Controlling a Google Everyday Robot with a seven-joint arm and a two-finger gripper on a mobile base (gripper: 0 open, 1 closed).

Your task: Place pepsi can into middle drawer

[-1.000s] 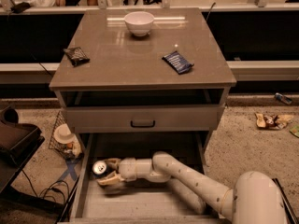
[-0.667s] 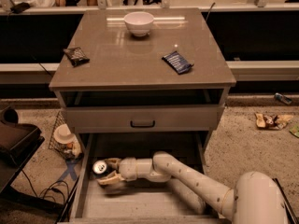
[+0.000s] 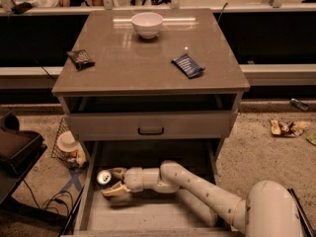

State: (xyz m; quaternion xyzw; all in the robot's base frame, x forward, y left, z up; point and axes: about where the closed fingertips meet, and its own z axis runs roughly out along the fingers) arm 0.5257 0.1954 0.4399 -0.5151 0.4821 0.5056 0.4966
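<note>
The pepsi can [image 3: 103, 177] stands upright at the left side of the open middle drawer [image 3: 148, 216], its silver top showing. My gripper [image 3: 109, 182] reaches into the drawer from the right, low over the pale floor. Its fingers are spread, one behind the can and one in front of it. The gap looks wider than the can, and the can sits at the fingertips. My white arm [image 3: 197, 189] crosses the drawer from the lower right.
Above is a shut grey drawer front with a black handle [image 3: 150, 130]. On the cabinet top lie a white bowl [image 3: 147, 23], a blue snack packet [image 3: 187, 65] and a dark packet [image 3: 81, 59]. A wire basket [image 3: 68, 149] and cables sit on the floor left.
</note>
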